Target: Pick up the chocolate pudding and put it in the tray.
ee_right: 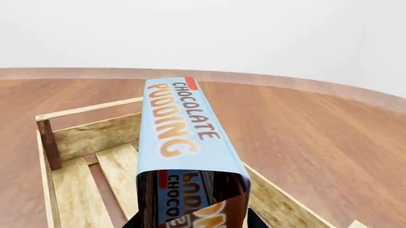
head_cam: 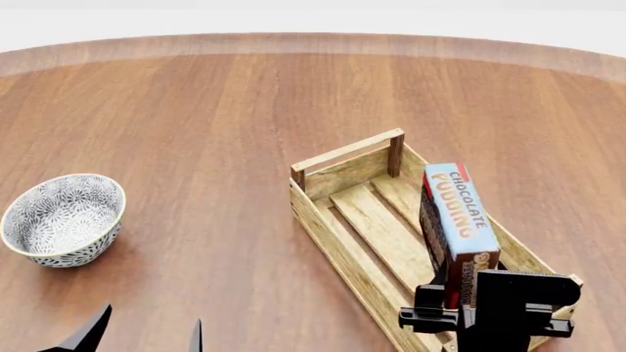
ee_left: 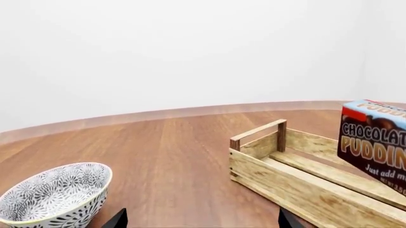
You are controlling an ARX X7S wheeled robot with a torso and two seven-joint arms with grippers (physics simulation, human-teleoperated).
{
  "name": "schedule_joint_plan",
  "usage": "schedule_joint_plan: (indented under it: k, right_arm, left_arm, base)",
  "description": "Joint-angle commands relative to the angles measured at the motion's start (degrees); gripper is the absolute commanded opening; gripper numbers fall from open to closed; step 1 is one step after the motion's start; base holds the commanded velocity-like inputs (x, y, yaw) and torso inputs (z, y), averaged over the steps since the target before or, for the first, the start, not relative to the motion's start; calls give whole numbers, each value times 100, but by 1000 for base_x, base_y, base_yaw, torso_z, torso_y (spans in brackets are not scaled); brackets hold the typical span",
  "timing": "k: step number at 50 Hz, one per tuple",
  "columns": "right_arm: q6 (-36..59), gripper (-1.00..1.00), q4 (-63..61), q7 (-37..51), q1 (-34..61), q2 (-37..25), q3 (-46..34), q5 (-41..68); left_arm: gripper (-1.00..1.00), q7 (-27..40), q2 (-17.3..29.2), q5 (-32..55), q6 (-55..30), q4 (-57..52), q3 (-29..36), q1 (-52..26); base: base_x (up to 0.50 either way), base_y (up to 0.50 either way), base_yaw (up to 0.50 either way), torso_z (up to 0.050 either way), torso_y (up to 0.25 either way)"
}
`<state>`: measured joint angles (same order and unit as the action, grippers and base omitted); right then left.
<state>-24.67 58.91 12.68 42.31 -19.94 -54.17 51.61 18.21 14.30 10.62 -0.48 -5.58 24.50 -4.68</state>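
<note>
The chocolate pudding (head_cam: 458,213), a carton with a light-blue face and orange lettering, stands on edge over the inside of the tray (head_cam: 342,172), a long crate of light wooden slats. My right gripper (head_cam: 459,287) is shut on the carton's near end. In the right wrist view the carton (ee_right: 184,128) fills the middle, with the gripper (ee_right: 193,221) clamped on its brown end and the tray (ee_right: 95,137) under it. My left gripper (head_cam: 146,334) is open and empty at the near left, its fingertips (ee_left: 117,219) above bare table. The left wrist view shows the carton (ee_left: 374,142) and the tray (ee_left: 285,175).
A white-grey patterned bowl (head_cam: 64,218) stands on the brown wooden table (head_cam: 225,110) at the left, close to my left gripper; it also shows in the left wrist view (ee_left: 54,194). The table's curved far edge (head_cam: 313,42) runs across the back.
</note>
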Motion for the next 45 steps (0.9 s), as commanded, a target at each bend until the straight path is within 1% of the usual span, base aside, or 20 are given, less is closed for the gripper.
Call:
schedule_joint_plan:
  k: [1, 11, 15, 19, 20, 26, 31, 33, 39, 45]
  right_arm:
    - [23, -100, 377, -70, 175, 158, 25, -251]
    - [141, -100, 304, 26, 226, 141, -3, -292]
    - [-5, -100, 736, -186, 325, 311, 58, -277]
    - [19, -100, 794, -214, 348, 340, 70, -270]
    - [50, 100, 881, -231, 382, 370, 82, -256]
    - [4, 100, 1029, -315, 405, 428, 96, -274]
    - [45, 100, 910, -239, 381, 383, 98, -282]
    - [-35, 100, 1124, -344, 421, 464, 131, -278]
    - [128, 100, 740, -132, 348, 319, 79, -320]
    - [123, 100, 762, -133, 351, 325, 85, -335]
  left_arm:
    - [100, 14, 9, 21, 57, 71, 19, -11]
    - [100, 37, 20, 40, 56, 64, 43, -9]
    - [100, 36, 11, 48, 119, 138, 49, -9]
    - [100, 38, 11, 48, 143, 161, 65, -6]
    - [100, 39, 11, 48, 148, 162, 70, -5]
    - [100, 54, 28, 53, 120, 122, 86, -12]
    - [100, 77, 66, 78, 24, 4, 81, -23]
    - [100, 83, 69, 76, 19, 4, 86, -29]
    - [100, 94, 82, 80, 13, -23, 104, -28]
    - [100, 107, 98, 97, -17, -67, 106, -36]
  base:
    - [0, 0, 0, 0, 0]
    - [0, 0, 0, 0, 1]
    - [0, 0, 0, 0, 0]
    - [0, 0, 0, 0, 0]
    - [0, 0, 0, 0, 0]
    - [0, 0, 0, 0, 0]
    - [0, 0, 0, 0, 0]
    - [0, 0, 0, 0, 0]
    - [0, 0, 0, 0, 0]
    - [0, 0, 0, 0, 0]
